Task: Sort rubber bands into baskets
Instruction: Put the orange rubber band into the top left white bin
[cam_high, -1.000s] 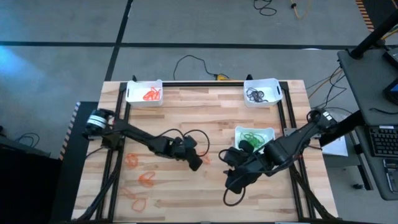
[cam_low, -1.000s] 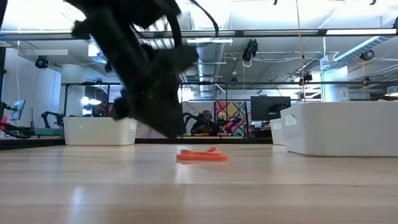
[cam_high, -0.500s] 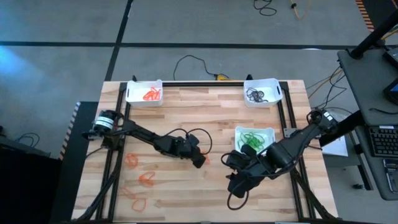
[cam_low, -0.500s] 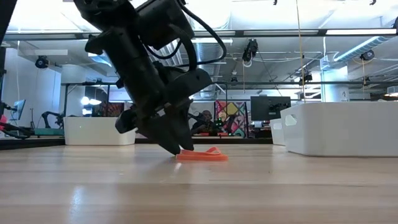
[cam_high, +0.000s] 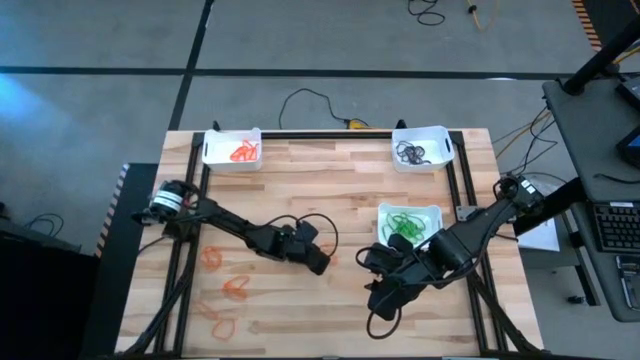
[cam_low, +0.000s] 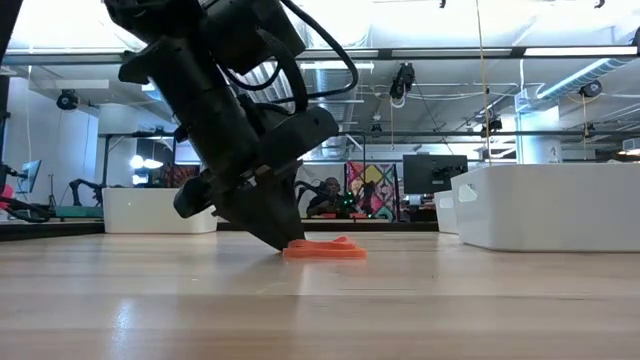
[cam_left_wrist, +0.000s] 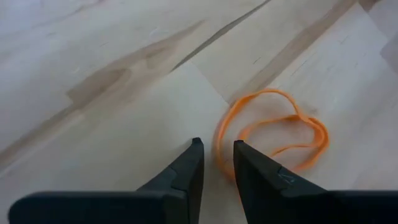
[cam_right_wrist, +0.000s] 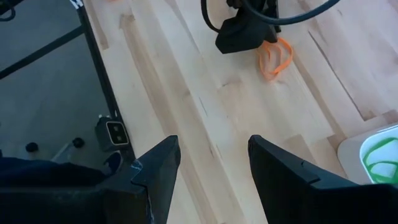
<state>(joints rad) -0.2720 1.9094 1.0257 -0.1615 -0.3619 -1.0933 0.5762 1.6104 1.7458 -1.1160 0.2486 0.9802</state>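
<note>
The left pincer (cam_left_wrist: 216, 163) is down on the pale wooden table (cam_high: 340, 190), its fingers narrowed to a slim gap astride one strand of a thin orange rubber band (cam_left_wrist: 273, 134); most of the loop lies flat just beyond the tips. The right pincer (cam_right_wrist: 211, 163) hovers nearby, fingers spread, holding nothing.

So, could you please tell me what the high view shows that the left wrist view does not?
Only the high view shows the three baskets, the right gripper waiting beside the green-filled one, and four loose orange bands at the table's left. Only the left wrist view shows a narrow gap between the left gripper's fingers, at the band's edge. Both show the orange rubber band at the left gripper.
</note>
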